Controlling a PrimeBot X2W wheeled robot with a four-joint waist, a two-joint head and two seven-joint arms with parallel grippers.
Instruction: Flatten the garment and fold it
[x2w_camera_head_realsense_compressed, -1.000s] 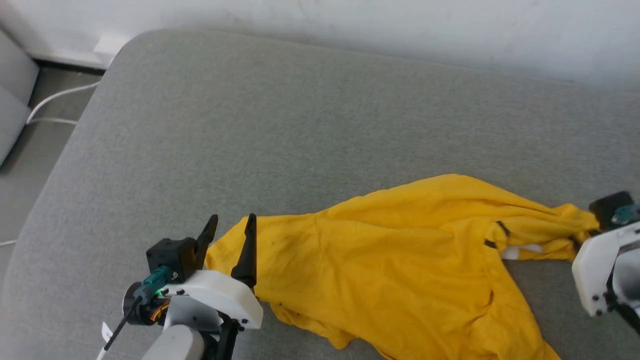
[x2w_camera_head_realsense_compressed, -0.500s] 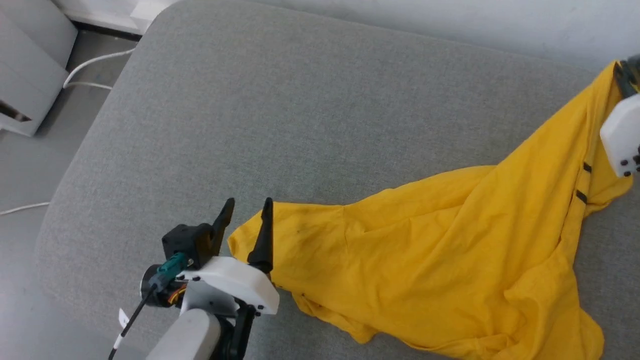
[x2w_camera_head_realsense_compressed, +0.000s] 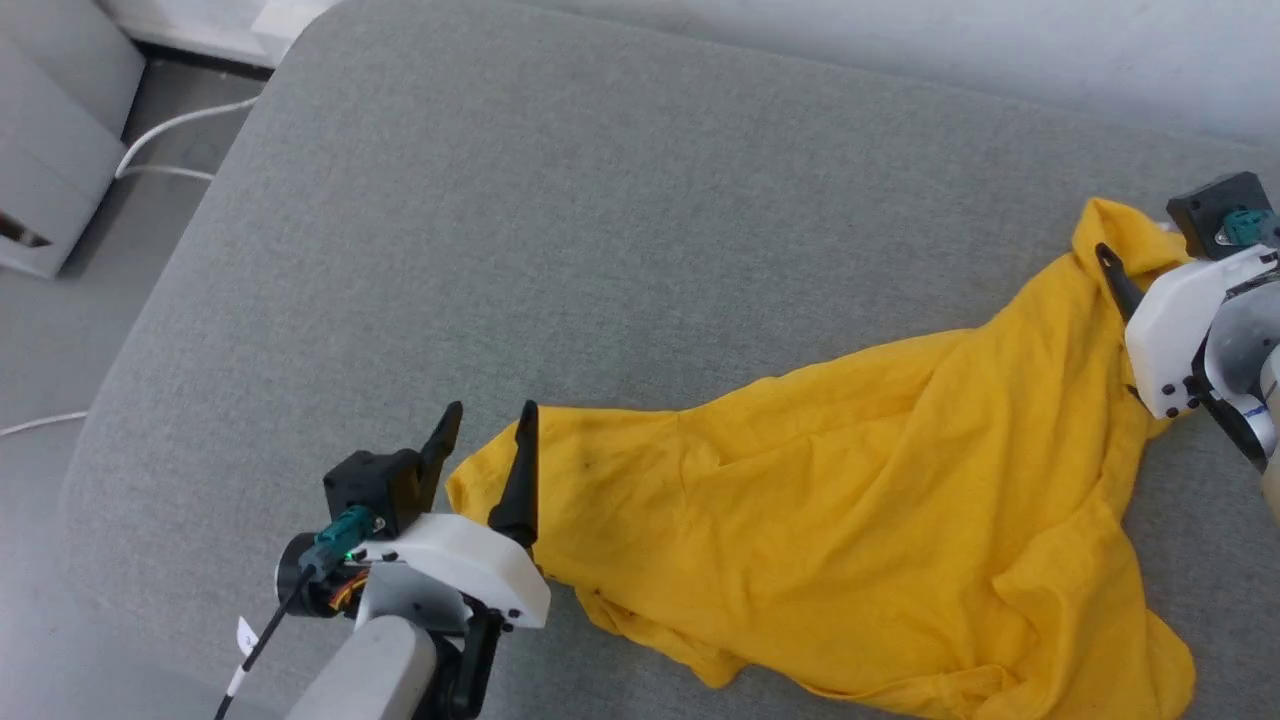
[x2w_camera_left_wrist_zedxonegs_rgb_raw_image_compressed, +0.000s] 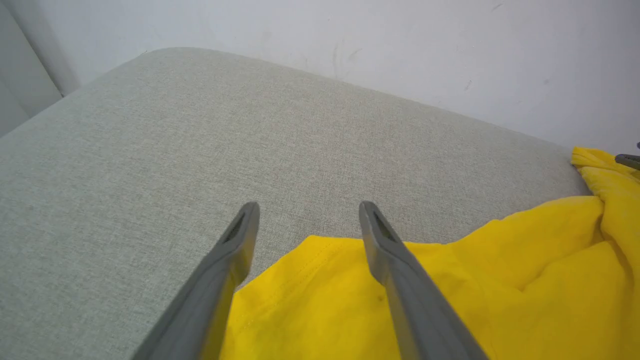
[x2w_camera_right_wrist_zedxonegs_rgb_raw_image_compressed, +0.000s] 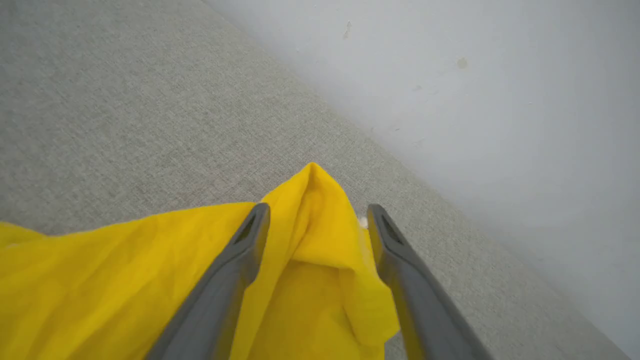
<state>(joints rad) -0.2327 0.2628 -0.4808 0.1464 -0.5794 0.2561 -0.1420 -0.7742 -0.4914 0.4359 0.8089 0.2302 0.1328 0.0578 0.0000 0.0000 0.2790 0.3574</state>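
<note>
Head view: the bright yellow cotton T-shirt (x2w_camera_head_realsense_compressed: 860, 540) lies rumpled on the grey woven-fabric cushion (x2w_camera_head_realsense_compressed: 560, 230), stretched in a slant from lower left to upper right, with deep creases and one end bunched. By my reading, flattening is only partly done and no fold has been made. The left gripper (x2w_camera_head_realsense_compressed: 491, 412) stands wide open at the shirt's left end, one dark finger over the hem and the other over bare cushion. The right gripper (x2w_camera_head_realsense_compressed: 1128, 248) sits at the bunched far end.

Left wrist view: both fingers hang spread above the hem corner, gripping nothing.

Right wrist view: the right jaws are wide apart, straddling a raised peak of cloth. It lies loose between them, unpinched, near the pale wall (x2w_camera_right_wrist_zedxonegs_rgb_raw_image_compressed: 500, 100).
</note>
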